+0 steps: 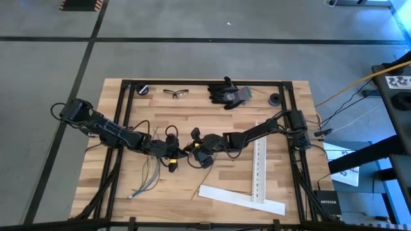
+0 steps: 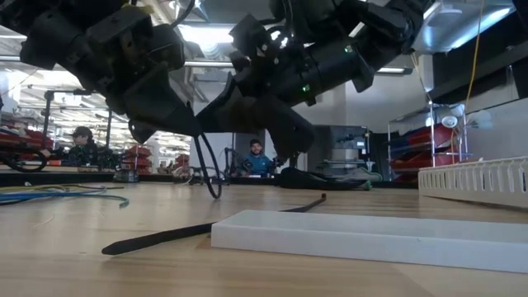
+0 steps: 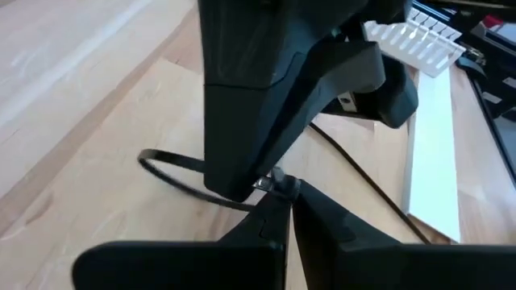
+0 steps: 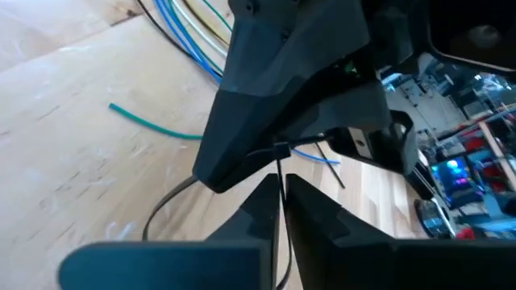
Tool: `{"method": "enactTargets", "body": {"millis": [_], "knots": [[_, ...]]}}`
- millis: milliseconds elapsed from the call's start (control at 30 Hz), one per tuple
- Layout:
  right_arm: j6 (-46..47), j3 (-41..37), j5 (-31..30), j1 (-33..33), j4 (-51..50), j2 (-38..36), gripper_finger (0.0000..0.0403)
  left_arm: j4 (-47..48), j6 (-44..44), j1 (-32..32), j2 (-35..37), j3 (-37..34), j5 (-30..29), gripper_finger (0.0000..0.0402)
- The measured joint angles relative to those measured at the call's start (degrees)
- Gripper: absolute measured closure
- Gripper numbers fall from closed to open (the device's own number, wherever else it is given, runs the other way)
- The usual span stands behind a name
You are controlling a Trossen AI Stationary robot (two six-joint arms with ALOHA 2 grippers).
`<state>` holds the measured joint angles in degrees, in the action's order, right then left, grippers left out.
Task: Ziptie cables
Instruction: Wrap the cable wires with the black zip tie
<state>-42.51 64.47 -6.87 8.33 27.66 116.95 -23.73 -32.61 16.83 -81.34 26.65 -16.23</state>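
Both grippers meet above the table's middle, tip to tip, and each is shut on the same looped black ziptie (image 3: 173,171). My left gripper (image 3: 289,197) comes from the table's left and my right gripper (image 4: 280,181) from the right. The ziptie's loop (image 2: 210,177) hangs below them, clear of the wood. A second black ziptie (image 2: 198,233) lies flat on the table, its near end by the near white strip. The cables (image 1: 144,176), pale blue, grey and greenish wires, lie loose on the table to the near left of the grippers (image 4: 189,36). My left gripper pinches the ziptie between its two fingertips (image 3: 270,211) at the spot where the loop closes (image 3: 278,184), coming level from the table's left. The loop hangs clear of the table. My right gripper pinches the same ziptie's thin strand (image 4: 279,155) between its fingertips (image 4: 262,197), coming from the table's right, directly opposite the left fingers. The strand runs down between its fingers, and the ziptie is lifted off the table.
A flat white strip (image 1: 241,199) lies near the front edge, and a perforated white strip (image 1: 260,160) stands to the right. Safety glasses (image 1: 176,93), a black glove (image 1: 228,93) and small round parts lie along the far edge. People sit in the room behind.
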Motion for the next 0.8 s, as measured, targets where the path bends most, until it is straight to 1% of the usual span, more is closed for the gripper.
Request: {"method": "enactTargets", "body": {"millis": [200, 300, 400, 533, 633, 733, 800], "knots": [[-1.4, 0.02, -3.0, 1.74, -2.27, 0.0, 0.0402, 0.15, -0.31, -1.36, 0.0, 0.0, -0.11, 0.0402], [-1.49, 0.04, -6.79, 2.88, -3.06, 0.52, 0.0402, 0.5, -0.4, -2.1, -0.02, 0.0, 0.0, 0.0402], [-2.09, 0.04, -7.67, 3.57, -4.87, 0.57, 0.0402, 0.69, -0.21, -2.53, -0.09, -0.07, 0.13, 0.0402], [-6.05, 0.02, -11.43, 4.39, -5.22, 0.61, 0.0402, 1.17, -0.55, -3.33, -0.09, -0.07, -0.12, 0.0402], [-8.21, 0.04, -11.49, 4.34, -5.33, 0.66, 0.0402, 1.99, -1.29, -4.09, -0.04, -0.04, -0.28, 0.0402], [-8.36, 0.04, -11.45, 4.34, -5.06, 0.91, 0.0403, 1.9, -0.29, -4.61, -0.04, -0.04, 1.76, 0.0402], [-8.44, 0.02, -12.91, 4.44, -3.71, 1.23, 0.0403, 2.08, -0.16, -4.84, -0.32, -0.04, 3.31, 0.0402]]}}
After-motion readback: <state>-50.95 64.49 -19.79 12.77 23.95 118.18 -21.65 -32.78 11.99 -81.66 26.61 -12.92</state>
